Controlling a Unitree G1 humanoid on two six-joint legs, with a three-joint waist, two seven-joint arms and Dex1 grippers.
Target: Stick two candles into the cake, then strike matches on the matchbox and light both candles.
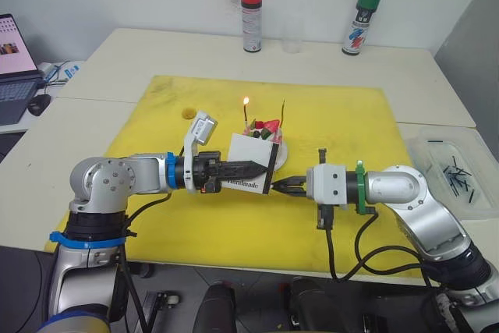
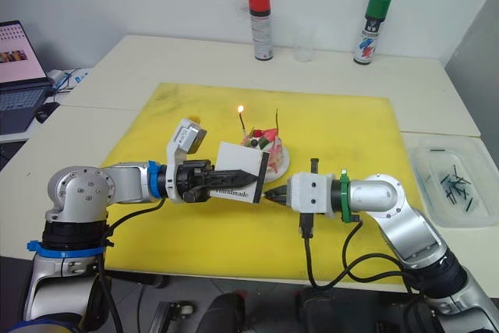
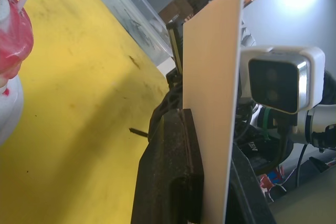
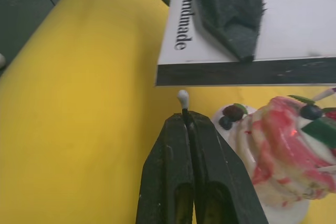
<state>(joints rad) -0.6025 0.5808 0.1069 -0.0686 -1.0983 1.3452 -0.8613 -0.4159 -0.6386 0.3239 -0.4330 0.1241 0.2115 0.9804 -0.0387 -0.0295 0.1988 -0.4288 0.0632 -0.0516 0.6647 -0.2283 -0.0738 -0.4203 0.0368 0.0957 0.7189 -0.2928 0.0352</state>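
The cake (image 1: 267, 132) sits on its small white plate (image 1: 281, 154) on the yellow mat. Two candles stand in it: the left candle (image 1: 247, 115) burns with a small flame, the right candle (image 1: 283, 112) is unlit. My left gripper (image 1: 261, 168) is shut on the white matchbox (image 1: 249, 163), holding it upright in front of the cake with its black strip (image 4: 247, 72) facing my right gripper (image 1: 279, 186). That gripper is shut on a match (image 4: 182, 98), whose white head sits just short of the strip.
A clear tray (image 1: 437, 150) with several dark matches stands off the mat at the right. At the table's back are a red-capped spray can (image 1: 251, 15), a clear cup (image 1: 291, 40) and a green-capped can (image 1: 363, 19). A laptop (image 1: 15, 68) sits far left.
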